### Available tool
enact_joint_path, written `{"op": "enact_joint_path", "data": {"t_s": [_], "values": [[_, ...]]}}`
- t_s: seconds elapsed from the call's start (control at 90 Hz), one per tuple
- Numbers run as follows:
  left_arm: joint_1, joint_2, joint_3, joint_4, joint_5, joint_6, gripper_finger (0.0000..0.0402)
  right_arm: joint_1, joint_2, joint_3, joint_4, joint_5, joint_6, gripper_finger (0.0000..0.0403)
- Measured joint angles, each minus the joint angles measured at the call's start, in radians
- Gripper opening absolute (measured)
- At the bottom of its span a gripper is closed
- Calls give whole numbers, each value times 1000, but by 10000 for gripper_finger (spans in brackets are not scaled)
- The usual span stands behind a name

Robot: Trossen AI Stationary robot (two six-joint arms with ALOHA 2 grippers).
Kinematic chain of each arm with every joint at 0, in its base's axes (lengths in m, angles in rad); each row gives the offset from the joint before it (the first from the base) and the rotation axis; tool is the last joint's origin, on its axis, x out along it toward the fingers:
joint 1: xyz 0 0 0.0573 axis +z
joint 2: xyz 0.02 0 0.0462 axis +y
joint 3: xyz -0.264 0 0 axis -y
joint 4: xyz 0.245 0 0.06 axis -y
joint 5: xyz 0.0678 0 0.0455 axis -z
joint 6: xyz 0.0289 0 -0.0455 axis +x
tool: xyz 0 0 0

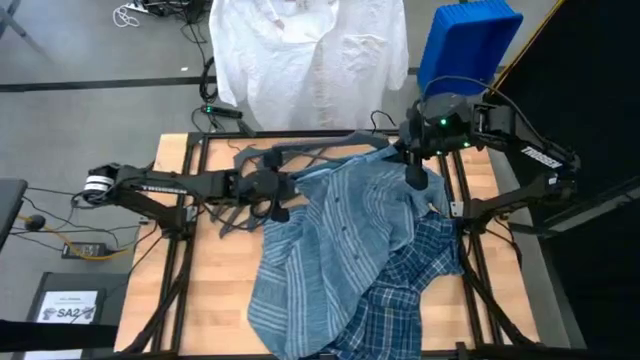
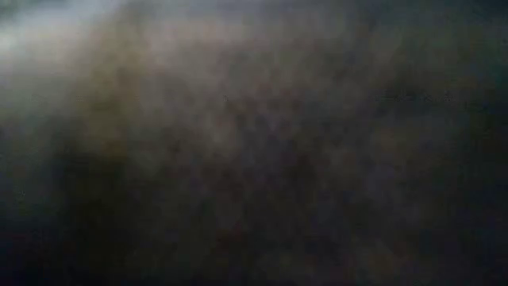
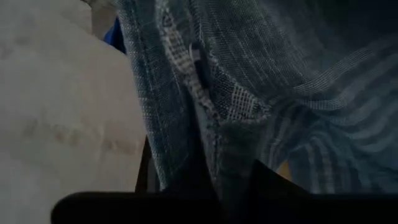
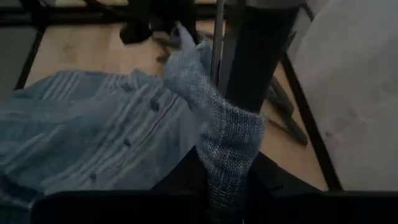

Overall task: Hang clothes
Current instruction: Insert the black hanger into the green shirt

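Right gripper [image 1: 415, 178] pinching striped shirt [image 1: 335, 250], left gripper [image 1: 275, 195] clamped on its other edge; plaid shirt [image 1: 415, 265] beneath; white shirt [image 1: 310, 60] hanging

Both arms are dark, built of slim black links with chunky joints. The left arm [image 1: 165, 186] carries white lettering and a white-ringed joint at its outer end. The right arm [image 1: 500, 130] shows small green lights and a white label.

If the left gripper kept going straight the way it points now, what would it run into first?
Most likely the striped shirt: the left gripper points right at its edge, with fabric filling the wrist view; whether they already touch is unclear.
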Motion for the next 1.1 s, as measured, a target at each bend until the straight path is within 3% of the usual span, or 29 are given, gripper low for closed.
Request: {"op": "enact_joint_path", "data": {"t_s": [0.133,0.389,0.722,1.1], "values": [[-11,-4,-3,18,-6,0,0,0,0,1,-25,-1,35,26],[-14,-13,-9,21,-29,-2,0,-3,34,5,-57,126,98,26],[-16,-23,-3,-44,-79,-79,0,-8,42,5,-101,79,100,26],[-26,-46,24,-78,-105,-55,0,-10,136,8,-134,188,140,26]]}}
